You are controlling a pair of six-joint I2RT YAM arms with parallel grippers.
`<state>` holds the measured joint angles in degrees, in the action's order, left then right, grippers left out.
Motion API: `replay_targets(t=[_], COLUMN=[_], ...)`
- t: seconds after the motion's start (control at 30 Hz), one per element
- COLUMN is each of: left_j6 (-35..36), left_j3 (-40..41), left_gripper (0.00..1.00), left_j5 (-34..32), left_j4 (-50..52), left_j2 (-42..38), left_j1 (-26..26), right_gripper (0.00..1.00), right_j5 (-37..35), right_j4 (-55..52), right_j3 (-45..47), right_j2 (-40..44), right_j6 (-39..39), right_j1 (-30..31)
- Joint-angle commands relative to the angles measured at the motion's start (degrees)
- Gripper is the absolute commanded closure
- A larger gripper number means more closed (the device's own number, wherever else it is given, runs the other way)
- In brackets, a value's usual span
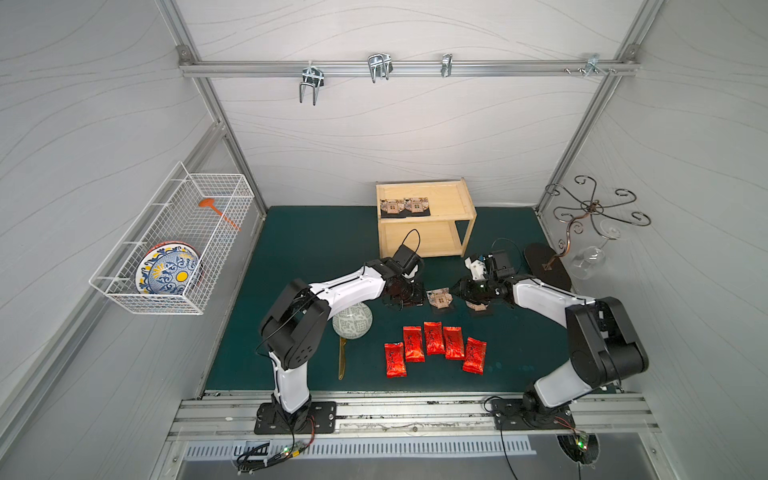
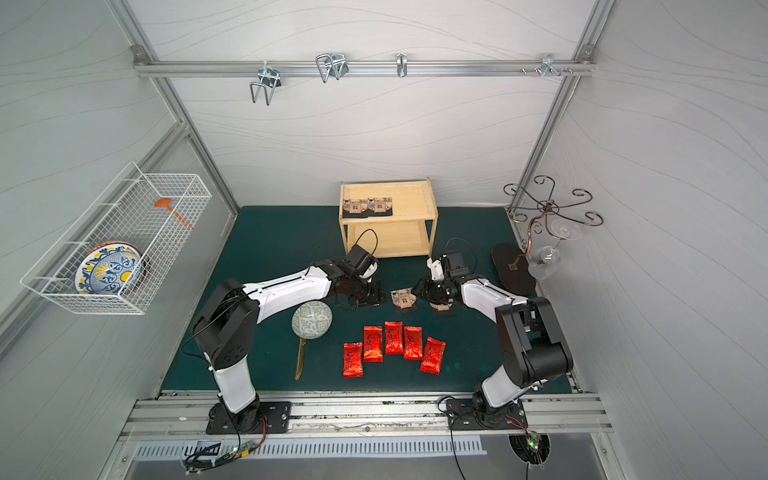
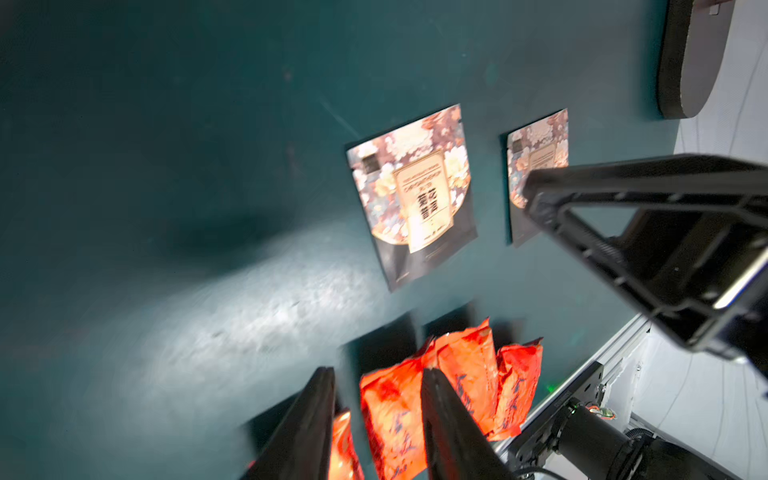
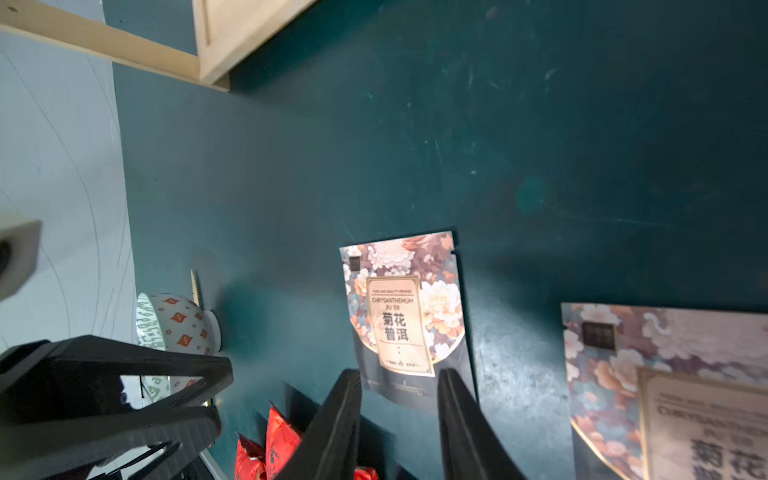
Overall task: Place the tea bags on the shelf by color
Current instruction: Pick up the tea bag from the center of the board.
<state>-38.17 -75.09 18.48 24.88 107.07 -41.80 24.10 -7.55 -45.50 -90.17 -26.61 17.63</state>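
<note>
Several red foil tea bags lie in a row on the green mat near the front. A beige tea bag lies flat between my two grippers, and another sits partly under the right arm. Two more beige ones rest on the top tray of the wooden shelf. My left gripper hovers open over the mat, holding nothing, with red sachets beyond its fingers. My right gripper is open, its tips either side of the dark lower edge of the beige packet, which lies flat.
A patterned bowl and a gold utensil lie by the left arm. A dark oval base with a metal glass stand and a wine glass stands at the right. A wire basket hangs on the left wall.
</note>
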Motion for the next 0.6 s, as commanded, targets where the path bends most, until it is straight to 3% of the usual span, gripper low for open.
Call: replay_targets(t=[0.0,0.23,0.57], left_j6=[-0.63,-0.89,-1.29], left_j3=[-4.98,-11.32,-11.58], left_gripper=[0.60,0.61,0.62], left_j5=[1.71,2.52,2.09], left_j4=[-3.01,-2.83,-4.63], left_j2=[3.56,11.30,15.38], left_j1=[-1.41,-2.39,-2.32], right_gripper=[0.64,0.64,0.63], right_j5=[1.77,2.62,4.81], right_j4=[4.07,6.46,7.64], right_j3=[1.60,2.41,3.02], right_j2=[-2.07,-4.09,-4.72], right_j6=[-1.33,-2.51,-3.98], right_j1=[-0.60,-0.93,-2.42])
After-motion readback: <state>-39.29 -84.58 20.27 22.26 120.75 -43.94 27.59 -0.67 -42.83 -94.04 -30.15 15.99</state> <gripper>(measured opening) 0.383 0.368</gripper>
